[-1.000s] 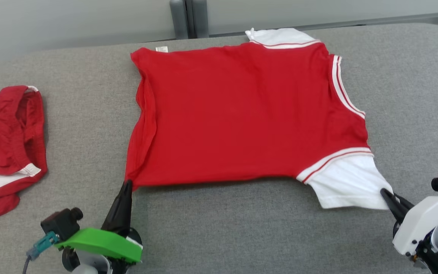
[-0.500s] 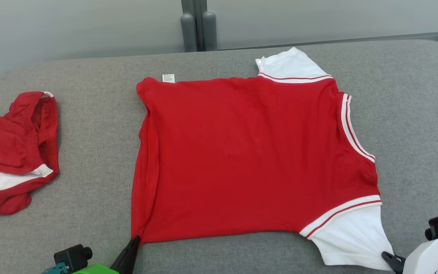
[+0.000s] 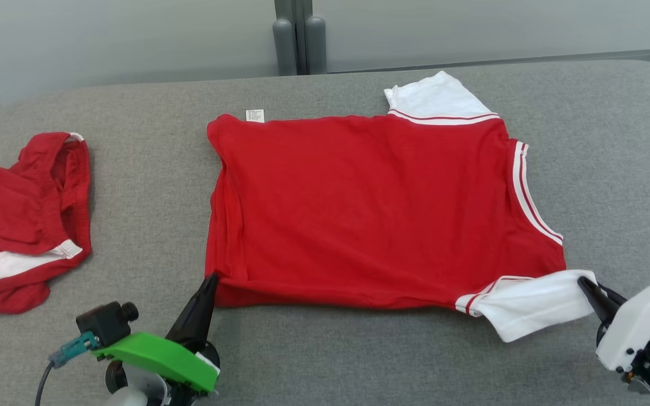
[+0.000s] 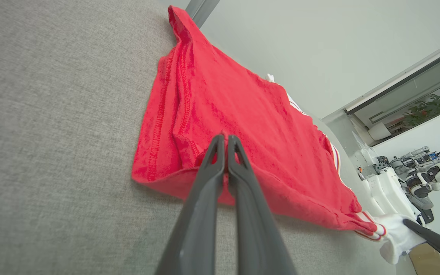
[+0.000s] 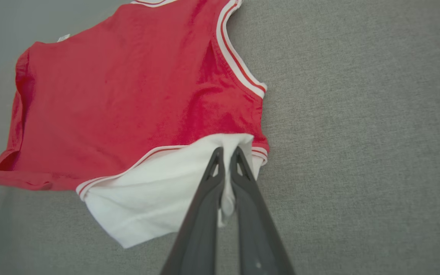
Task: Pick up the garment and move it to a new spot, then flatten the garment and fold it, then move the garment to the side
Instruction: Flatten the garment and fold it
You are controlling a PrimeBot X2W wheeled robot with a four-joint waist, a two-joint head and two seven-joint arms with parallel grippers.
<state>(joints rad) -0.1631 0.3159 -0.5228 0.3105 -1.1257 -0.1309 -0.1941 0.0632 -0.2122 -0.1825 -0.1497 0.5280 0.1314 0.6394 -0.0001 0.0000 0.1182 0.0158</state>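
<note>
Red knit, thin and floppy: this T-shirt (image 3: 376, 208) lies spread across the middle of the grey tabletop (image 3: 150, 169), neck to my right, hem to my left. It looks feather-light and I'd expect it to sag and crease wherever it's unsupported, so corners and seams are the places to hold. Left pincer (image 3: 212, 279) is clamped on the near hem corner, and right pincer (image 3: 584, 282) is clamped on the near white sleeve (image 3: 528, 304). Left wrist view gives me what the head view can't: the hem lifted slightly, 2 layers pinched. Right wrist view shows sleeve cloth bunched between the fingers. Head view adds the far sleeve (image 3: 432, 96), the care label (image 3: 255, 115) and red shorts (image 3: 20, 220) well off to my left.
</note>
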